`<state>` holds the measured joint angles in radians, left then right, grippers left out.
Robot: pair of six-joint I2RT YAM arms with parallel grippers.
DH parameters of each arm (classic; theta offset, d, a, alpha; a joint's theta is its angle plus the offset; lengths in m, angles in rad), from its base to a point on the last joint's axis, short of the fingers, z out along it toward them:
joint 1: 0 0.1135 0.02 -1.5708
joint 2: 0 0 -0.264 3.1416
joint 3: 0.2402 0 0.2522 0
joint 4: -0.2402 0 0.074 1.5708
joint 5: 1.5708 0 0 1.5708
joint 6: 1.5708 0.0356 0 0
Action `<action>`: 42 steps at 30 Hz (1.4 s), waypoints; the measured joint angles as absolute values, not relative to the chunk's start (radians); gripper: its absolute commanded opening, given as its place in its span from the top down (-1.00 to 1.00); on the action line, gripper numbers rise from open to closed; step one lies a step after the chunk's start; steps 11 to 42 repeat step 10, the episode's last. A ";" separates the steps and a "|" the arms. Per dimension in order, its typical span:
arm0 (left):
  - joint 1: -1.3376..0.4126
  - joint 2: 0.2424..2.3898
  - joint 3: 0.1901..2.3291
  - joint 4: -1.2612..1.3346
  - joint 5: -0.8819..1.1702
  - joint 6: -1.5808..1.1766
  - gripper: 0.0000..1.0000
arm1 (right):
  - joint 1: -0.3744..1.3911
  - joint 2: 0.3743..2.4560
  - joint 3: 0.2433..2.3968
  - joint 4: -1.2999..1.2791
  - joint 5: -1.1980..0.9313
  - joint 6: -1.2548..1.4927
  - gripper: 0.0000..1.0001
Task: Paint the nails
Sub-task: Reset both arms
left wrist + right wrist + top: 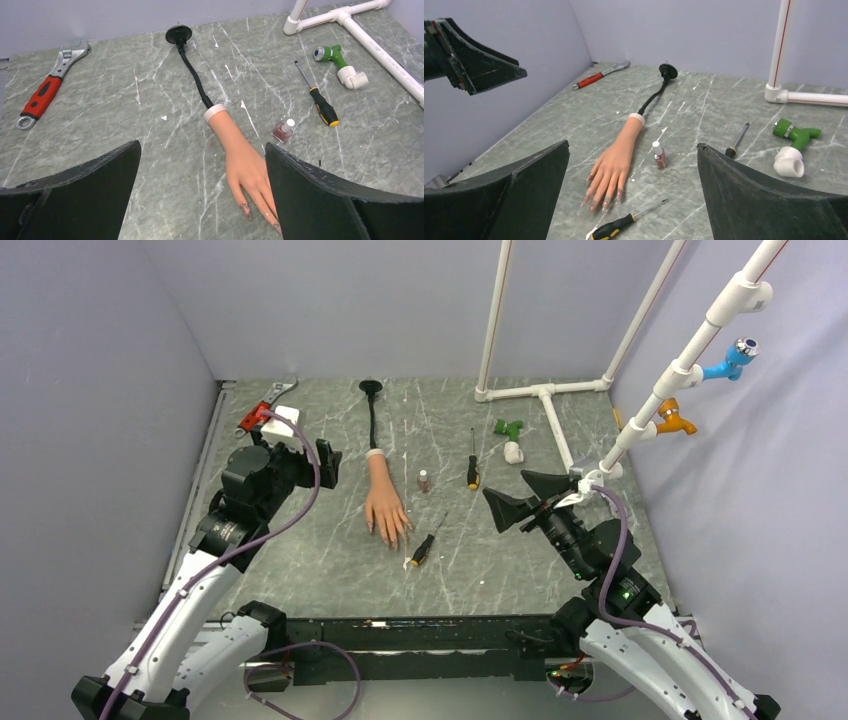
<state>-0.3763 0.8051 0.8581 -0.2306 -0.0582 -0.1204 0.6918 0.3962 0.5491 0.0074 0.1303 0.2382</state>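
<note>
A peach mannequin hand (385, 502) lies palm down mid-table on a thin black stalk (374, 420), fingers toward the arms. Its long nails (601, 202) carry a pinkish glittery coat; two of these nails (246, 210) show in the left wrist view. A small polish bottle (424, 481) with a pale cap stands just right of the hand (616, 160). My left gripper (300, 455) hovers open left of the wrist, nothing between its fingers (202, 145). My right gripper (508, 488) is open to the right of the bottle (659, 156) and holds nothing (633, 145).
One black-and-yellow screwdriver (423, 547) lies by the fingertips, another (472, 468) right of the bottle. A red-handled wrench (262, 412) sits at the back left. A green valve (510, 428), a white fitting (514, 452) and a white pipe frame (548, 392) are at the back right.
</note>
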 measured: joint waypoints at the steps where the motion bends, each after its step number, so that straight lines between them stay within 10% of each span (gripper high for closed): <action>1: -0.376 0.805 0.858 -0.231 -0.058 -0.119 -0.99 | 0.692 0.396 0.549 0.000 0.130 0.238 -0.99; 42: -0.376 0.800 0.858 -0.230 -0.053 -0.116 -0.99 | 0.692 0.427 0.549 -0.007 0.133 0.241 -0.99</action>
